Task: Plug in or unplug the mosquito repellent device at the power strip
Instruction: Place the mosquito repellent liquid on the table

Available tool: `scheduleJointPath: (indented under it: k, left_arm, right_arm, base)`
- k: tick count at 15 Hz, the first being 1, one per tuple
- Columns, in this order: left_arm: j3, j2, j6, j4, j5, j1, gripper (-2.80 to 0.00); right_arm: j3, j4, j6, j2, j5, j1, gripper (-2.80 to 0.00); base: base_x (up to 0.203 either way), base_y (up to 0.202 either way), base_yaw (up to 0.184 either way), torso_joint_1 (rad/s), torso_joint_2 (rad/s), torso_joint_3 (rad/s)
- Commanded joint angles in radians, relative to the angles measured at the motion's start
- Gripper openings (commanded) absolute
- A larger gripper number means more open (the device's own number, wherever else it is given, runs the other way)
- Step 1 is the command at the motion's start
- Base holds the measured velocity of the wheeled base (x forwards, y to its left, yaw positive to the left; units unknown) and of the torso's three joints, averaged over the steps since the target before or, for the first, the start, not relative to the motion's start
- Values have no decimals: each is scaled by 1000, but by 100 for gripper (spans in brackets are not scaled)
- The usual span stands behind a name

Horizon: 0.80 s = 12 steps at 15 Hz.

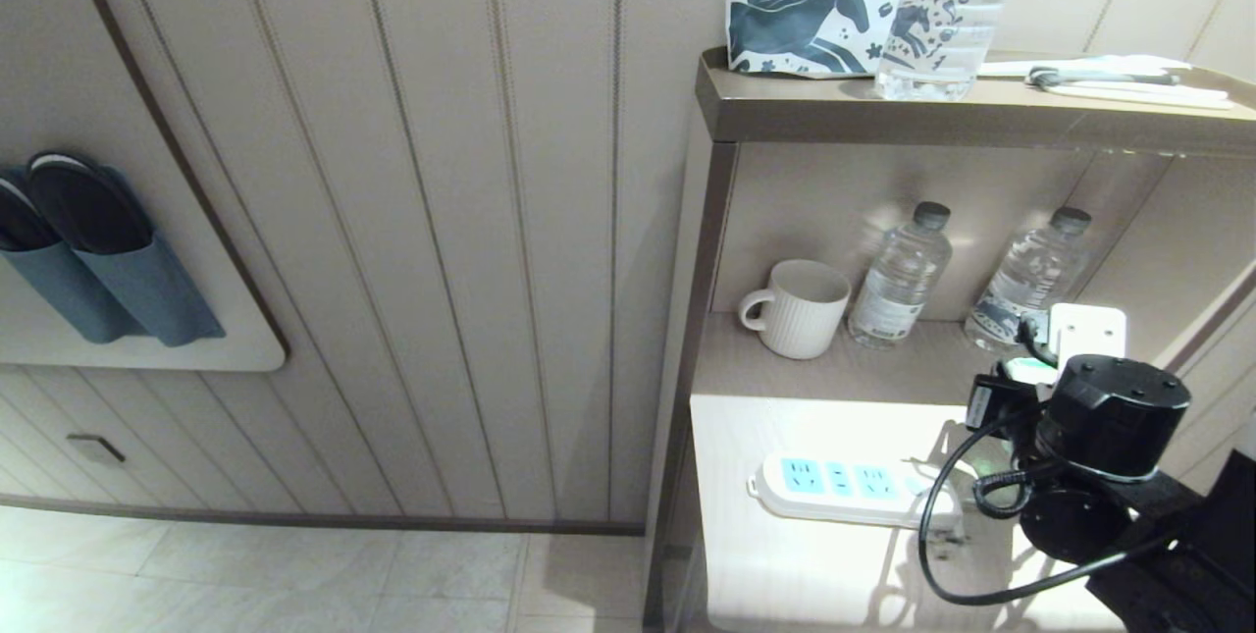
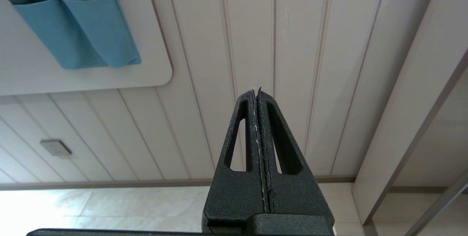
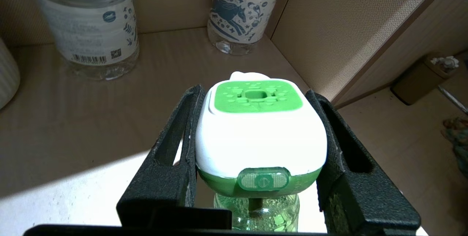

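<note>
Right wrist view: right tool [image 3: 257, 148] clamps mosquito repellent device [image 3: 260, 133]; prongs hidden, misalignment at power strip [image 1: 852, 489] probably risks jamming.

White-green mosquito repellent device [image 3: 260, 133] above power strip [image 1: 852, 489]

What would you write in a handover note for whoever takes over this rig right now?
Right gripper: shut on the mosquito repellent device, held upright above the shelf near the water bottles.
Left gripper: shut, empty, parked facing the wall.
Power strip: flat on the lower counter, all three sockets free.
Done: device is unplugged and in hand.
Left: plug it into the strip or set it down.
</note>
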Motion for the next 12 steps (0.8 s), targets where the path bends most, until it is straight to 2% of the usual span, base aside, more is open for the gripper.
scheduleJointPath:
  k: [1,12]
  left_arm:
    - [0,0,2,-1,0,0,-280]
    - [0,0,2,-1,0,1,-280]
  right_arm:
    - [-35,-48,0,28,-14,-25,-280]
    - [-103,-48,8,137,-24,-40,-280]
  base:
    - [0,0,0,0,0,0]
    - [0,0,0,0,0,0]
